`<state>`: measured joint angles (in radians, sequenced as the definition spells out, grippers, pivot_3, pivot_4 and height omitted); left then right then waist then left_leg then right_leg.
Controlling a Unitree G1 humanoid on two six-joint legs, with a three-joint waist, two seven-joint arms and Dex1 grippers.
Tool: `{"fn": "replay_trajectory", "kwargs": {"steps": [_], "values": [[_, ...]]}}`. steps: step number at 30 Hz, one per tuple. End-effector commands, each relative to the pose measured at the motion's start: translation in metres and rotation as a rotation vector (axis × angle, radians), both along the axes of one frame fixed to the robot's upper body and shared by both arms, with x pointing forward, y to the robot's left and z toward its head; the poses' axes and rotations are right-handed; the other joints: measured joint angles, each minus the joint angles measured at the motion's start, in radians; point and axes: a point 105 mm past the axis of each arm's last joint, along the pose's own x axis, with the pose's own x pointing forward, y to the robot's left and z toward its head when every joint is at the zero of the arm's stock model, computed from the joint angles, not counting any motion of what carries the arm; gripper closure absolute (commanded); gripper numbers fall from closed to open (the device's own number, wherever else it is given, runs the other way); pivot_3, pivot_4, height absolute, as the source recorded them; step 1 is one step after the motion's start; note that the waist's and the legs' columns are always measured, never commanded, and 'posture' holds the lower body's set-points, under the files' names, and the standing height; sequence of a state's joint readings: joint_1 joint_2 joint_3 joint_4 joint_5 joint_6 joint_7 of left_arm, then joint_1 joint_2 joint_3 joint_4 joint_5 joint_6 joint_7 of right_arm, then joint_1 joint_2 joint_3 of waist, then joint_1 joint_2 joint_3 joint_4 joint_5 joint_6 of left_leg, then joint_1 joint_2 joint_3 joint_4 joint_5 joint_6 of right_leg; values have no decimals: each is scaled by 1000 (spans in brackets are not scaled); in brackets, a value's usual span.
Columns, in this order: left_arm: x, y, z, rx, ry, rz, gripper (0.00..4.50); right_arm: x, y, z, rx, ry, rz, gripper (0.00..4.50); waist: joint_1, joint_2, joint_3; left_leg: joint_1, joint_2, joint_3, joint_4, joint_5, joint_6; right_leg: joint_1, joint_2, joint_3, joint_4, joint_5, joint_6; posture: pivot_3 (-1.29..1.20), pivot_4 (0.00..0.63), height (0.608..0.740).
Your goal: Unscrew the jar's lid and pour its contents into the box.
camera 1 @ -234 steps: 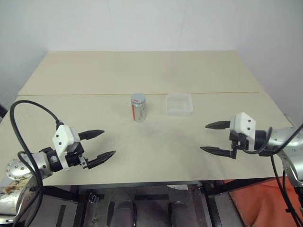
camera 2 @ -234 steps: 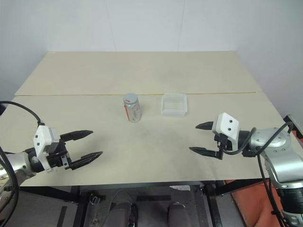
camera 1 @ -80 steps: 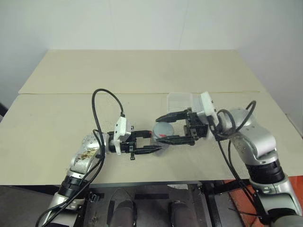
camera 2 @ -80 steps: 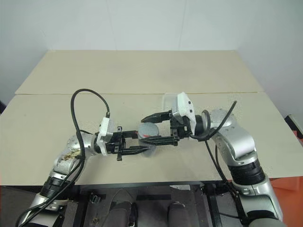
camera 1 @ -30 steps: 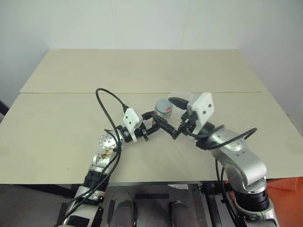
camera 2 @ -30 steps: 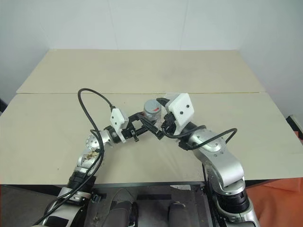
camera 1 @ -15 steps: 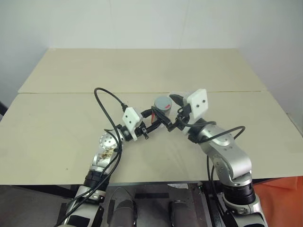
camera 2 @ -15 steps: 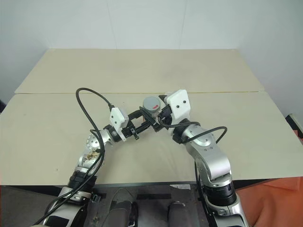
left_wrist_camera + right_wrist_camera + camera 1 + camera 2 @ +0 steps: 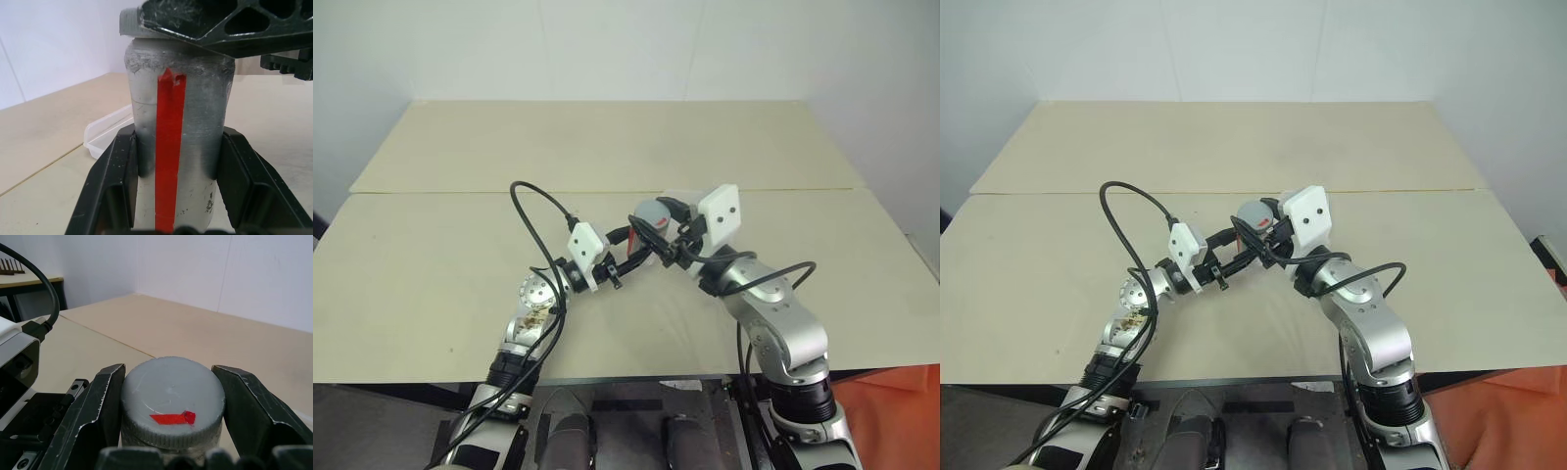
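The silver-grey jar [image 9: 178,147], marked with a red stripe down its side, is held upright above the table. My left gripper [image 9: 644,245] is shut on the jar's body, one black finger [image 9: 117,186] on each side. The round grey lid [image 9: 171,396] with its red patch sits on the jar. My right gripper [image 9: 171,377] is shut on the lid, its fingers [image 9: 98,401] pressing on the rim from both sides. The clear box [image 9: 107,129] lies on the table just behind the jar. The contents are hidden inside the closed jar.
The beige table [image 9: 460,255] stretches wide to both sides and to the back, with a seam running across its middle. A black cable [image 9: 533,211] loops up from my left arm. White walls stand behind the table.
My right gripper has moved in over the jar's top and closed its fingers on the lid. The left gripper has moved to the jar and closed on it.
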<state>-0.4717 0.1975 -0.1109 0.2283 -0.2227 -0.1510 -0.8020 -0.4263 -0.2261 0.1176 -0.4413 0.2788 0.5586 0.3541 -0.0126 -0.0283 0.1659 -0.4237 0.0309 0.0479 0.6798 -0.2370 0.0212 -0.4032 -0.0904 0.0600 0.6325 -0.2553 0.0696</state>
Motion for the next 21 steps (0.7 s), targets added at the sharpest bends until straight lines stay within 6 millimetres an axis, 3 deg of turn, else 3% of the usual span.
{"fn": "replay_trajectory", "kwargs": {"steps": [1,7,15,21], "values": [[-7,-5,13,-12,-40,-69,2580,-4,-3,14,5,-69,10,1717,0,0,0,0,0,0,0,0,0,0,0,0,0,0,0,0,150,740],[-33,-4,14,0,-10,-250,2580,-18,-5,14,-78,-71,242,1717,-1,0,0,0,0,1,0,0,0,0,0,0,0,0,0,0,150,740],[-67,8,22,60,27,-498,2580,-44,-13,17,-243,-74,711,1717,-2,0,0,1,1,0,0,0,0,1,1,0,0,0,0,0,150,740],[-82,3,33,90,16,-639,2580,-44,-13,16,-358,-44,1008,1717,-2,0,0,1,1,1,1,0,0,1,1,0,0,0,0,0,150,740]]}}
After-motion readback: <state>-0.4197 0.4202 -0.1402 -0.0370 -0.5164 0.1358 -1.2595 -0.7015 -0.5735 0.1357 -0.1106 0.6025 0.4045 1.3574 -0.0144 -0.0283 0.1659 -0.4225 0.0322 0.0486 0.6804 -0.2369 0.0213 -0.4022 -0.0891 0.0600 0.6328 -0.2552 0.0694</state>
